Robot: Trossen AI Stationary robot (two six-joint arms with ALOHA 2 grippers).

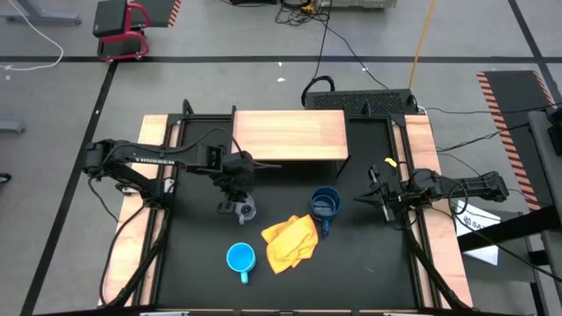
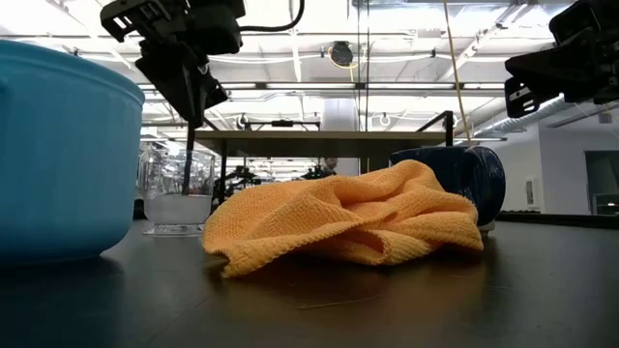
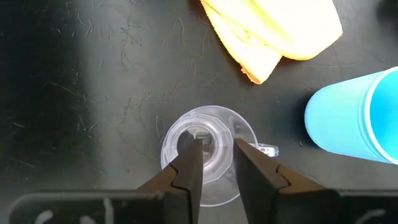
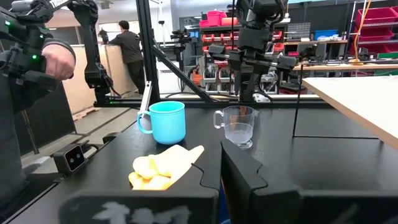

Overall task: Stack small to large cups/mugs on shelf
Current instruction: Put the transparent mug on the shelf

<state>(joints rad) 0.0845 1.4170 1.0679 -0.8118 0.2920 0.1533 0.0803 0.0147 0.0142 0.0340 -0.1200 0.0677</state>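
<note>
The small clear glass cup (image 1: 247, 209) stands upright on its base on the black table, in front of the shelf (image 1: 290, 133). It also shows in the left wrist view (image 3: 208, 152) and the right wrist view (image 4: 239, 126). My left gripper (image 3: 217, 149) is open and points down right over the cup's mouth, its tips inside the cup, well below the rim. The light blue mug (image 1: 241, 257) stands near the front edge. The dark blue mug (image 1: 325, 204) stands to the right of the yellow cloth (image 1: 290, 241). My right gripper (image 1: 376, 195) is shut and empty at the table's right side.
The shelf's top board is bare. The cloth lies crumpled between the two mugs. Light wooden rails (image 1: 420, 149) run along both table sides. People show beyond the table in the right wrist view (image 4: 127, 37), one close at the left (image 4: 37, 62).
</note>
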